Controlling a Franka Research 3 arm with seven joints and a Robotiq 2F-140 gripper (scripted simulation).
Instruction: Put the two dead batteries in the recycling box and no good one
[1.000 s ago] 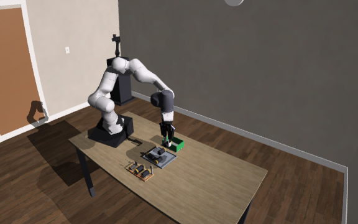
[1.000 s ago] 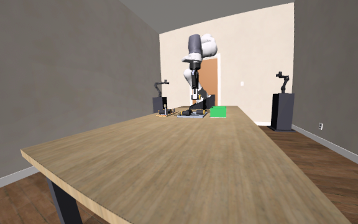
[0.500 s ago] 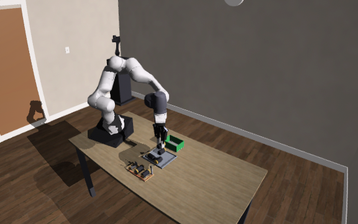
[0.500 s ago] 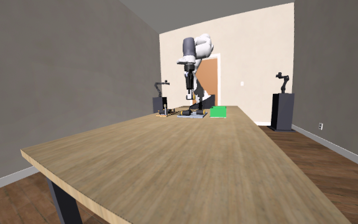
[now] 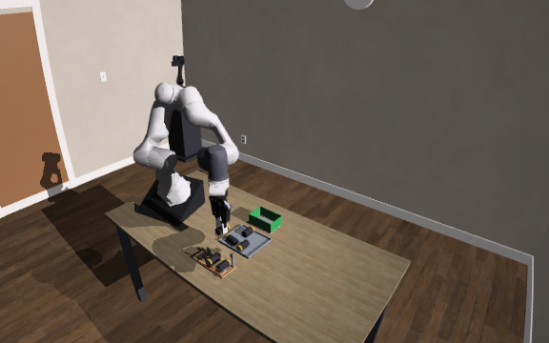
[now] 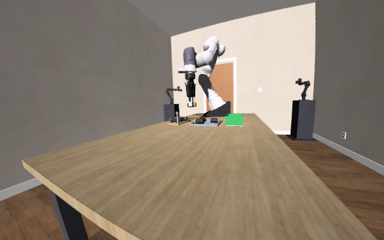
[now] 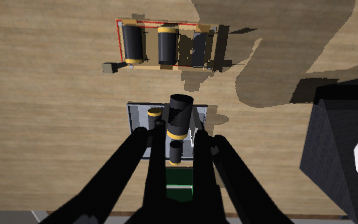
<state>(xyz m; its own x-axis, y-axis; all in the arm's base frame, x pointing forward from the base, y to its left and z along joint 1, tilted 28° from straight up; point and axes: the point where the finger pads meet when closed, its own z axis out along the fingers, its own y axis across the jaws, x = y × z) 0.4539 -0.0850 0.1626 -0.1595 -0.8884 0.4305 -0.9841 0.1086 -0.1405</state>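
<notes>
And there you have it: your gripper (image 5: 222,230) (image 6: 192,104) (image 7: 179,112) is closed on a battery (image 5: 228,228) (image 6: 195,105) (image 7: 181,112), its dark body and yellow end showing at the centre of the wrist view. You've got it up above the table (image 5: 322,267) (image 6: 179,173) (image 7: 55,90), fingers pointing down.

Look to the lower middle of the top view: the grey tray (image 5: 258,240) (image 6: 209,125) (image 7: 138,112) carries three batteries lying on their sides. Down and left of it, two more lie side by side in the orange-edged holder (image 5: 227,273) (image 6: 173,124) (image 7: 120,45), which takes the upper middle of your wrist view.

And the green recycling box (image 5: 258,222) (image 6: 234,120) (image 7: 179,176)? It's standing upright, up and right of the tray in the top view, right of centre in the exterior one. What's inside it, you can't tell from here, nor whether the bulb is lit.
</notes>
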